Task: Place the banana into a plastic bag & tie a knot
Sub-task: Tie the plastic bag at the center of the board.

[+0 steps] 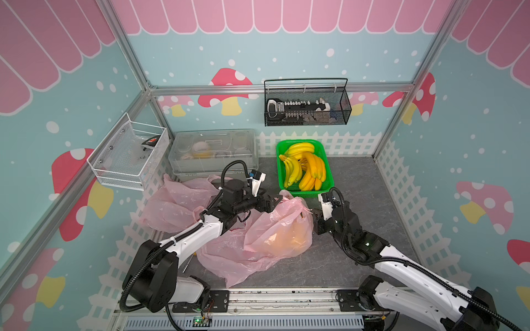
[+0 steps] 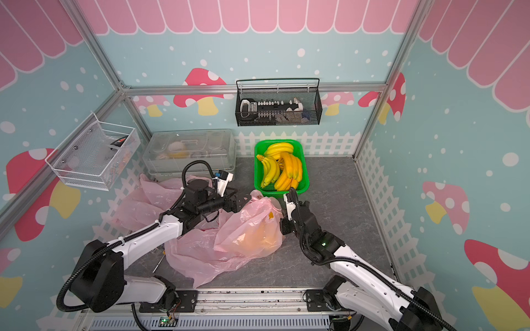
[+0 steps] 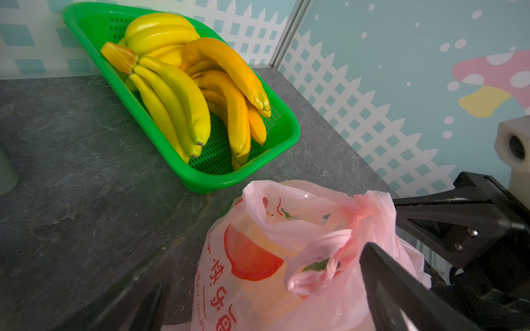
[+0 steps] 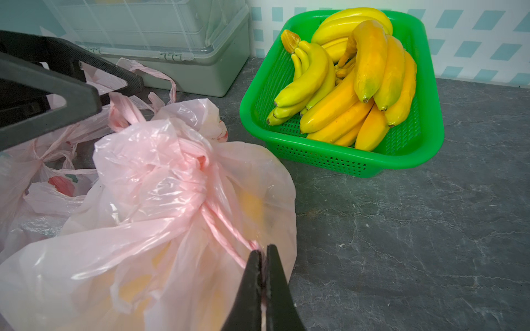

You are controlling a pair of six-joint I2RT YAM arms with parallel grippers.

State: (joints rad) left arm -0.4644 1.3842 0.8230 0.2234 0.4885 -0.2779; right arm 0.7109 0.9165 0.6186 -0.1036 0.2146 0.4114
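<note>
Pinching a twisted handle strand of the translucent pink plastic bag, the right gripper holds it taut; left gripper spread beside the bag; yellow banana already inside, knot seemingly formed, final tightening left

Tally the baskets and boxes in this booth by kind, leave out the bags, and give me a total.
Wall-hung wire baskets: 2, a white wire mesh basket and a black wire mesh basket
Green perforated plastic basket: 1
Clear lidded plastic box: 1
Total: 4
</note>
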